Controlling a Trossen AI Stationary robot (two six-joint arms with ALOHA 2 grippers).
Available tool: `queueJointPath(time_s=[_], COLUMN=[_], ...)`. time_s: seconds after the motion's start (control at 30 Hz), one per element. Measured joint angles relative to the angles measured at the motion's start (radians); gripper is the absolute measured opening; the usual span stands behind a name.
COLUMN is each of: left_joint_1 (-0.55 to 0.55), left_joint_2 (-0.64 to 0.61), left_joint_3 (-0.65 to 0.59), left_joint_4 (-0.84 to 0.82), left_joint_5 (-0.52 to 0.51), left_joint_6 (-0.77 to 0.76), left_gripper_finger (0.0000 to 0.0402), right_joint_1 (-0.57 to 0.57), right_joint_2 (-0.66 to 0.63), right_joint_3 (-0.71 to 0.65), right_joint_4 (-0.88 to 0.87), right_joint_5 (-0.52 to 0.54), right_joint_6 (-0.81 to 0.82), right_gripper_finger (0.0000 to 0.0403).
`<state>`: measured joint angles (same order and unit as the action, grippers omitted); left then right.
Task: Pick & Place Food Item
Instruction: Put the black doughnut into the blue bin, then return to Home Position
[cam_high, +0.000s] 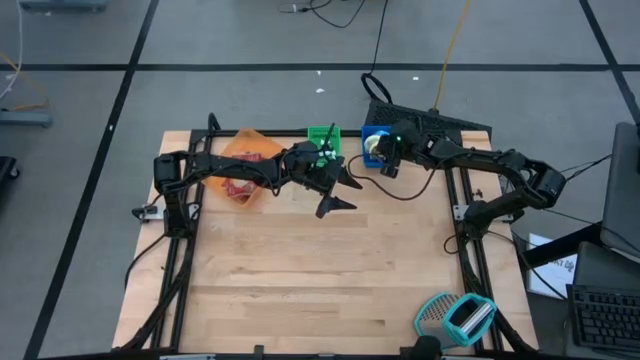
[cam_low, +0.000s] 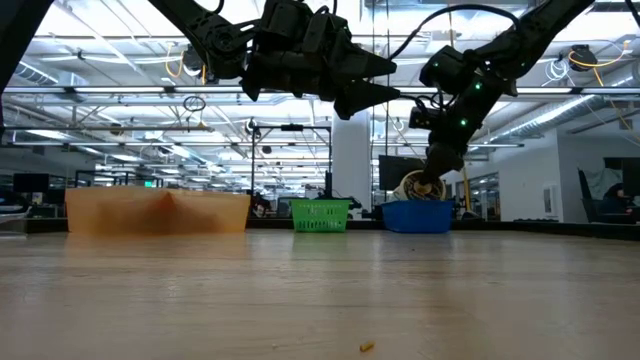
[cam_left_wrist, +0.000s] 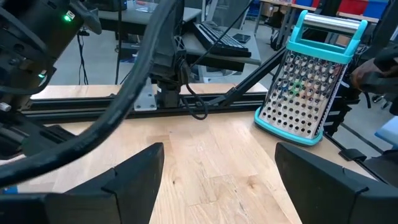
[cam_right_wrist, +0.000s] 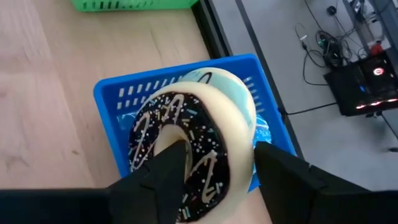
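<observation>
Wood counter (cam_high: 300, 270) fills most of the high view, black frame rails down both sides.

Orange bin (cam_high: 243, 166) sits far left w/ red food inside; low view shows only its side wall (cam_low: 157, 212), contents hidden there. Green basket (cam_high: 322, 136) far centre, blue basket (cam_high: 372, 140) just right of it; low view has them side by side at the far edge (cam_low: 320, 214), (cam_low: 417, 215).

Box grater (cam_high: 456, 316), teal frame, lies at near right on the counter in the high view; left wrist view shows it closer (cam_left_wrist: 307, 79), perforated metal face and teal handle, leaning tilted.

Left hand (cam_high: 336, 190) hovers above the counter, centre-far, just near of the green basket. Fingers spread wide, nothing between them: left wrist view shows bare wood in the gap (cam_left_wrist: 214, 177). Low view shows it well off the surface (cam_low: 375, 82).

Right hand (cam_high: 388, 168) is over the blue basket. Right wrist view alone gives the detail: donut (cam_right_wrist: 193, 149), choc icing w/ sprinkles and white drizzle, stands on edge in the blue basket (cam_right_wrist: 109, 93), one finger thru the hole, other outside the rim. Fingers part-spread around the donut; can't tell if they press it. Low view shows the donut (cam_low: 418, 185) at the basket top under that hand.

Small crumb (cam_low: 366, 347) on near counter, low view only.
</observation>
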<state>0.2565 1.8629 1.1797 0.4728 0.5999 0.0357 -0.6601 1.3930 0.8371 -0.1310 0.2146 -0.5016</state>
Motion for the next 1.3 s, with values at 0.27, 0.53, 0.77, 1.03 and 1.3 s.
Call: queueJointPath(time_s=[0.27,0.53,0.77,1.03,1.3], left_joint_1=[0.000,0.000,0.000,0.000,0.000], left_joint_2=[0.000,0.000,0.000,0.000,0.000], left_joint_3=[0.000,0.000,0.000,0.000,0.000], left_joint_4=[-0.001,-0.001,-0.001,-0.001,-0.006], left_joint_5=[0.000,0.000,0.000,0.000,0.000], left_joint_6=[0.000,0.000,0.001,0.001,0.006], left_gripper_finger=[0.0317,0.0306,0.0313,0.0320,0.0311], right_joint_1=[0.000,0.000,0.001,0.001,0.000], right_joint_2=[0.000,0.000,0.000,-0.028,-0.063], right_joint_3=[-0.003,-0.066,-0.098,-0.098,-0.098], right_joint_4=[-0.009,0.033,0.119,0.121,0.102], right_joint_5=[-0.044,-0.082,-0.083,-0.084,-0.081], right_joint_6=[0.027,0.024,0.018,0.143,0.237], right_gripper_finger=[0.0178,0.0169,0.0170,0.0184,0.0222])
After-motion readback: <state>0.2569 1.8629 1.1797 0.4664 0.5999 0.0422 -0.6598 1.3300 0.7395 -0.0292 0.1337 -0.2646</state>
